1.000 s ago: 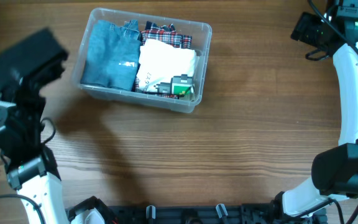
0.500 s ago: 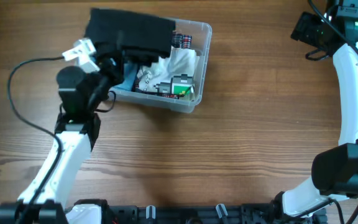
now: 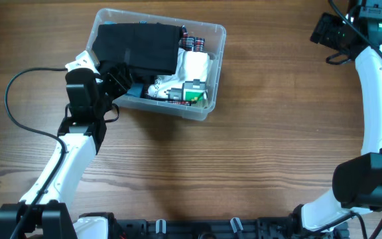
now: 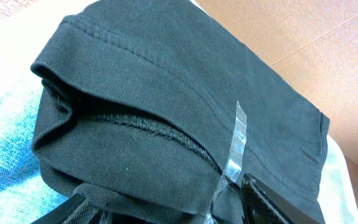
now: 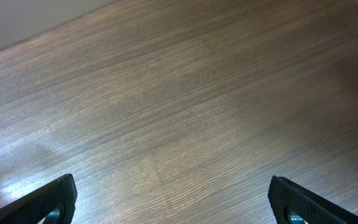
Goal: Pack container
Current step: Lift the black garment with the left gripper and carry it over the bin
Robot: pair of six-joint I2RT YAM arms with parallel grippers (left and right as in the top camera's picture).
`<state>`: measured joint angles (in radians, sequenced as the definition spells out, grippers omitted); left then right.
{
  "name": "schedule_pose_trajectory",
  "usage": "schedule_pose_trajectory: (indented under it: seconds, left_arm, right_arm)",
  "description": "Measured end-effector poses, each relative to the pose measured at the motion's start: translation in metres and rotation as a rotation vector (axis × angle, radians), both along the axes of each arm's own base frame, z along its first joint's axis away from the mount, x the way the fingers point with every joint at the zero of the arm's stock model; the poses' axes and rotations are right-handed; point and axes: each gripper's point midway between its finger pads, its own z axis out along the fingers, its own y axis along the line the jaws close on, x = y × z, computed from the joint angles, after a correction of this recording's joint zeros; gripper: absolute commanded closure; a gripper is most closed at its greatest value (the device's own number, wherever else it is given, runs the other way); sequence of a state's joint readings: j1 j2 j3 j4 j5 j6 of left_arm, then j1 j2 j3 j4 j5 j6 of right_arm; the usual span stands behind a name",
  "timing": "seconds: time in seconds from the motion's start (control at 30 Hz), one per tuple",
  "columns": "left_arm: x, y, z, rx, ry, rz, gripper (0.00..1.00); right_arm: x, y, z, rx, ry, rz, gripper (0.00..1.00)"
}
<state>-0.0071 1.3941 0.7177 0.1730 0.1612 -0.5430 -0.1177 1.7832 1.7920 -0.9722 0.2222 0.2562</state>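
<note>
The clear plastic container point(image 3: 216, 30) stands at the table's back left. A folded black garment point(image 3: 138, 46) lies across its left half, over a blue denim piece point(image 4: 8, 155). My left gripper point(image 3: 120, 79) is at the container's front left corner, and its jaws stand apart on either side of the black garment's point(image 4: 166, 106) near fold. The left gripper point(image 4: 173, 211) is open, with the cloth lying loose between its fingers point(image 4: 272, 202). My right gripper point(image 5: 173, 205) hangs open over bare wood at the far right, nothing between its fingers point(image 5: 309, 205).
Inside the container's right half are a white cloth point(image 3: 194, 65), a plaid cloth point(image 3: 192, 44) and a small green and grey item point(image 3: 193, 93). A strip of clear tape point(image 4: 236, 140) sticks to the black garment. The right arm point(image 3: 377, 99) curves along the table's right edge.
My left arm swung in from the far left carrying the black garment, set it over the blue denim in the container, and its jaws have parted. The right arm has not moved.
</note>
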Motion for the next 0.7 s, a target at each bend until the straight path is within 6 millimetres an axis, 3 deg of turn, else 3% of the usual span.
schedule_pose_trajectory:
  seconds: [0.13, 0.23, 0.33, 0.37, 0.43, 0.47, 0.5, 0.7]
  left_arm:
    - [-0.005, 0.001, 0.005, 0.004, 0.005, 0.0, 0.36]
    - [-0.011, 0.001, 0.039, 0.005, -0.079, 0.003, 0.37]
    - [-0.025, 0.002, 0.088, 0.005, -0.207, 0.006, 0.42]
    - [-0.03, 0.002, 0.102, 0.005, -0.244, 0.006, 0.46]
    - [-0.037, 0.002, 0.118, 0.008, -0.29, 0.005, 0.67]
    - [-0.039, 0.002, 0.123, 0.006, -0.306, 0.006, 0.78]
    - [-0.039, 0.001, 0.128, 0.005, -0.323, 0.005, 0.96]
    - [-0.029, -0.006, 0.156, -0.052, -0.443, 0.003, 0.96]
  right_arm:
    - [0.0, 0.0, 0.0, 0.0, 0.0, 0.0, 0.0]
    - [0.0, 0.0, 0.0, 0.0, 0.001, -0.001, 0.0]
    - [0.0, 0.0, 0.0, 0.0, 0.0, 0.0, 0.0]
    - [0.0, 0.0, 0.0, 0.0, 0.0, 0.0, 0.0]
    - [0.0, 0.0, 0.0, 0.0, 0.0, 0.0, 0.0]
    - [0.0, 0.0, 0.0, 0.0, 0.0, 0.0, 0.0]
    - [0.0, 0.0, 0.0, 0.0, 0.0, 0.0, 0.0]
    - [0.0, 0.0, 0.0, 0.0, 0.0, 0.0, 0.0]
